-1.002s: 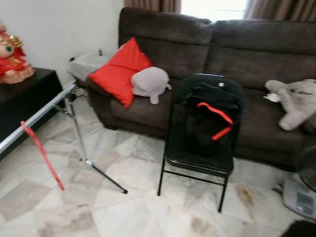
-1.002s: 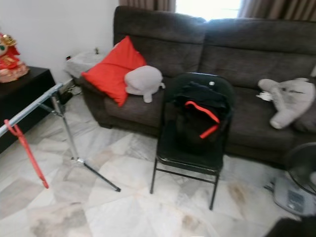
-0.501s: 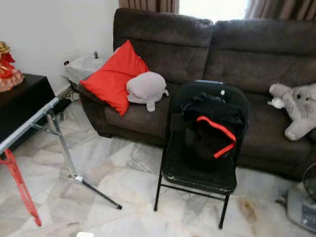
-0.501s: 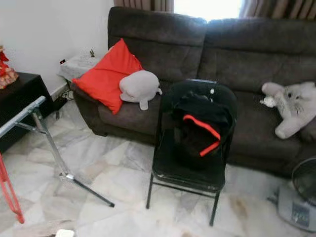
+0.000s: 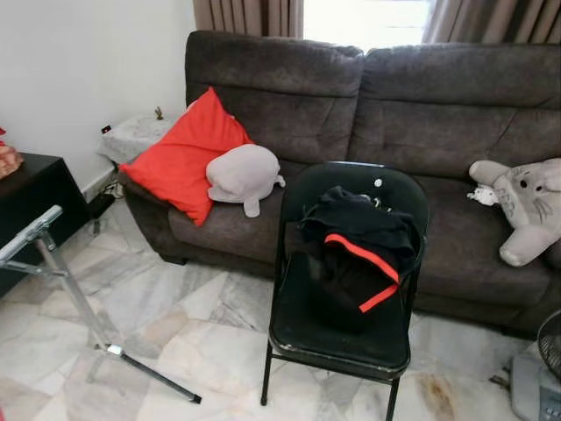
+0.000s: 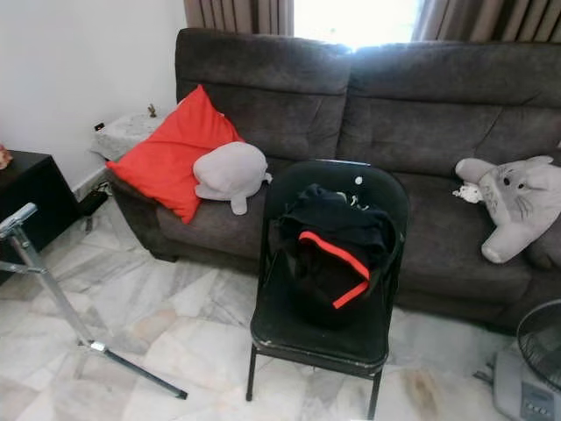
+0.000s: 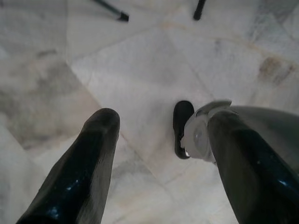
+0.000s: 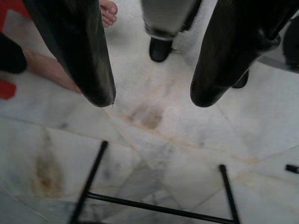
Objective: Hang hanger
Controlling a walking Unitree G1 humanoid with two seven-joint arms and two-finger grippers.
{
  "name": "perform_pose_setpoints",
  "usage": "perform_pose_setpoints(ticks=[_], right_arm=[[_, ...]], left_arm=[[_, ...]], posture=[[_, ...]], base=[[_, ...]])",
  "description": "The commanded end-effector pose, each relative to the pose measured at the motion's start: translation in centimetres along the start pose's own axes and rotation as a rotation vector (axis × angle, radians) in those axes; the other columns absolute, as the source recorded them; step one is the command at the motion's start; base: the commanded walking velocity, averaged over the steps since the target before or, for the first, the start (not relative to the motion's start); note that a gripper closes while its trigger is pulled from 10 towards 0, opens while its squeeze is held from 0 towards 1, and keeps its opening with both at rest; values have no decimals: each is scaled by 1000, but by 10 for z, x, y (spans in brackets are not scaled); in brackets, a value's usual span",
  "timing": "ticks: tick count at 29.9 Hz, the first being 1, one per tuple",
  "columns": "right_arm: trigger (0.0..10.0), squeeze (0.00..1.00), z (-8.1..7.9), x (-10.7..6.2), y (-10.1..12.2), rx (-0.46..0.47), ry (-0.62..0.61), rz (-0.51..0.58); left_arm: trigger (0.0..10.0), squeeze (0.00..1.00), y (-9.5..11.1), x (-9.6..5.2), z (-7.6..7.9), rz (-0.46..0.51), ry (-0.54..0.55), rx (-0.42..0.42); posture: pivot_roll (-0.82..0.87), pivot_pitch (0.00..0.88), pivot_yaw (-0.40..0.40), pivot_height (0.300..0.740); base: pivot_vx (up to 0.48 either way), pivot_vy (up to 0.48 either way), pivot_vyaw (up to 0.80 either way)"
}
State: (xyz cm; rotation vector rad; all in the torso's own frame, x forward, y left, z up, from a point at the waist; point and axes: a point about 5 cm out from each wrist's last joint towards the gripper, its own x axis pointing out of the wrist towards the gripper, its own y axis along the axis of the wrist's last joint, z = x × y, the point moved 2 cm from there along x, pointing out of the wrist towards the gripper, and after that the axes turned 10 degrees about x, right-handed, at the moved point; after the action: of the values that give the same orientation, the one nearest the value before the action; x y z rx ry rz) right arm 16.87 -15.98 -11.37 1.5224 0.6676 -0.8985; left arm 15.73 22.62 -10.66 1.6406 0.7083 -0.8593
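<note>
A black garment (image 5: pixel 337 281) with a red strip (image 5: pixel 362 258) across it lies heaped on a black folding chair (image 5: pixel 386 189) in front of the sofa. At the left edge stands a silver metal rack: its rail end (image 5: pixel 26 237) and a slanted leg (image 5: pixel 83 311) reaching the marble floor. In the left wrist view my left gripper (image 7: pixel 161 121) hangs open over the floor, with nothing between its fingers. My right gripper (image 8: pixel 152 95) is open too, pointing down at the floor above the chair's leg bar (image 8: pixel 154 205).
A dark brown sofa (image 5: pixel 438 114) holds a red cushion (image 5: pixel 180 158), a grey plush (image 5: pixel 241 174) and a grey stuffed toy (image 5: pixel 526 206). A black cabinet (image 5: pixel 31 189) stands left, a fan (image 5: pixel 545 368) at the lower right. A person's bare foot (image 8: pixel 108 9) is near my right gripper.
The whole picture has shifted as the camera moved: the rack slid to the left edge, the red hanger on its rail passed out of frame, and the chair now sits more central.
</note>
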Motion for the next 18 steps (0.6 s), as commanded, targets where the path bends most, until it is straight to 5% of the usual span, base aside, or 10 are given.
perform_pose_setpoints(ticks=[1, 14, 18], right_arm=[[10000, 0, 0, 0, -1, 9, -1, 0], [10000, 0, 0, 0, -1, 5, 3, 5], [10000, 0, -1, -1, -3, 7, 6, 4]], left_arm=[[10000, 0, -4, -1, 1, -19, -2, 1], [10000, 0, -10, -2, 3, -35, -1, 18], [10000, 0, -11, -2, 1, -42, -1, 28]], posture=[[167, 0, 8, 740], [164, 0, 10, 740], [164, 0, 13, 740]], base=[[0, 0, 0], [0, 0, 0], [316, 0, 0]])
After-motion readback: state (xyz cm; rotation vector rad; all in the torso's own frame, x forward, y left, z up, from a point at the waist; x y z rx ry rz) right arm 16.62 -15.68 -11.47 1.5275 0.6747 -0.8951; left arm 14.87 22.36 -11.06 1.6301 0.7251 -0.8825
